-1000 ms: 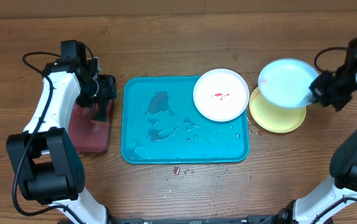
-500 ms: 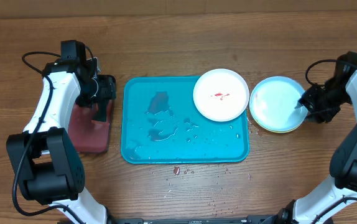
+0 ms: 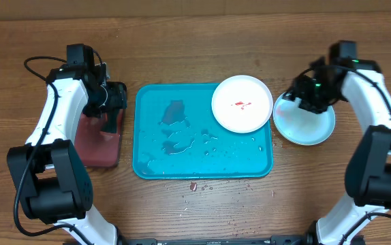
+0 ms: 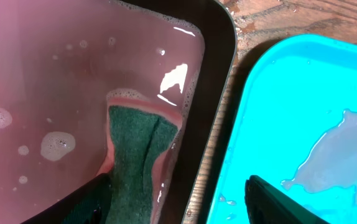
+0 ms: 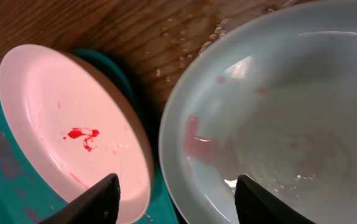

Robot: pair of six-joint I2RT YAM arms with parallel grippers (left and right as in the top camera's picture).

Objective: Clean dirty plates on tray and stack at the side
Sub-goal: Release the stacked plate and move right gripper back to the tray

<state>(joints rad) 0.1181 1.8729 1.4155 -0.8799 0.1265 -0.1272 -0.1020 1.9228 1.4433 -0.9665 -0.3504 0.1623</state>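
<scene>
Overhead view: the blue plate [image 3: 306, 124] is lying just right of the tray [image 3: 182, 160], so it is seeming done, while the white plate [image 3: 242, 103] is sitting on the tray's corner with a red smear and is waiting for cleaning. The right gripper [image 3: 303, 97] is hovering over the blue plate's rim. Left wrist view: the left gripper [image 4: 177, 186] is standing released, the sponge [image 4: 138, 149] just beside one finger. Right wrist view: the jaws are standing apart, grasping nothing, with the blue plate lying below them.

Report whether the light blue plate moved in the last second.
Yes. The light blue plate came down from a tilt to lie flat right of the tray, lower in the overhead view.
</scene>
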